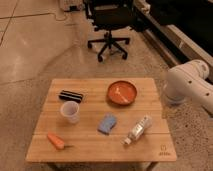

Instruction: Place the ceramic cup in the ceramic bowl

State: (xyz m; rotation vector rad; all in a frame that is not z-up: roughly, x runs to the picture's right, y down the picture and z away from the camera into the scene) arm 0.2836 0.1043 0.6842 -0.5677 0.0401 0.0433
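Note:
The ceramic cup (pixel 70 111), a small pale tumbler, stands upright on the left half of the wooden table (pixel 150 147). The ceramic bowl (pixel 122 92), orange-red with a pale mark inside, sits at the back centre-right, apart from the cup. My gripper is in view. It and a white arm segment (pixel 189 85) show past the table's right edge, level with the bowl.
A black flat object (pixel 71 96) lies just behind the cup. A blue sponge (pixel 107 124) and a clear plastic bottle (pixel 138 130) lie in front of the bowl. An orange carrot (pixel 56 141) lies at the front left. A black office chair (pixel 109 25) stands beyond the table.

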